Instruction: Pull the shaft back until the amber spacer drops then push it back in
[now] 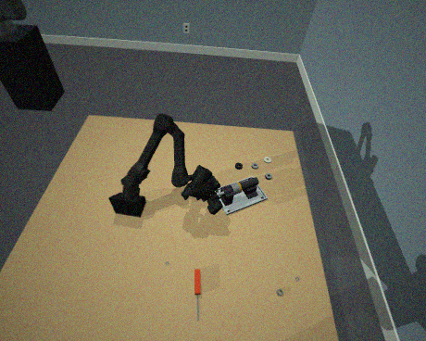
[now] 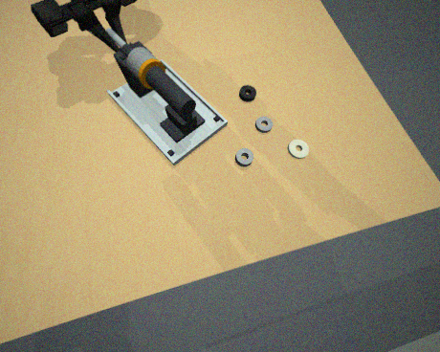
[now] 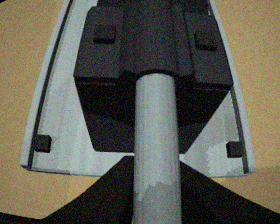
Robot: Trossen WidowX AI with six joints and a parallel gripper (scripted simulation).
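Note:
My gripper (image 1: 218, 194) (image 2: 121, 44) (image 3: 148, 166) is shut on the pale grey shaft (image 2: 114, 36) (image 3: 156, 115), just outside the smaller black support block (image 2: 133, 78) (image 3: 100, 60). The amber spacer (image 1: 239, 186) (image 2: 145, 69) is still up on the assembly, beside the big dark housing block (image 1: 250, 183) (image 2: 171, 91). Grey spacer surface (image 2: 138, 55) shows between the amber one and the support block; I cannot tell how many spacers it is. The shaft inside the housing is hidden. The wrist view shows neither the spacers nor the housing clearly.
The pale base plate (image 1: 241, 204) (image 2: 143, 113) (image 3: 60, 105) carries both blocks. A black ring (image 2: 248, 93), two grey rings (image 2: 259, 127) (image 2: 239, 162) and a white ring (image 2: 294, 152) lie beyond it on the table. A red-handled screwdriver (image 1: 197, 282) lies far off at the front.

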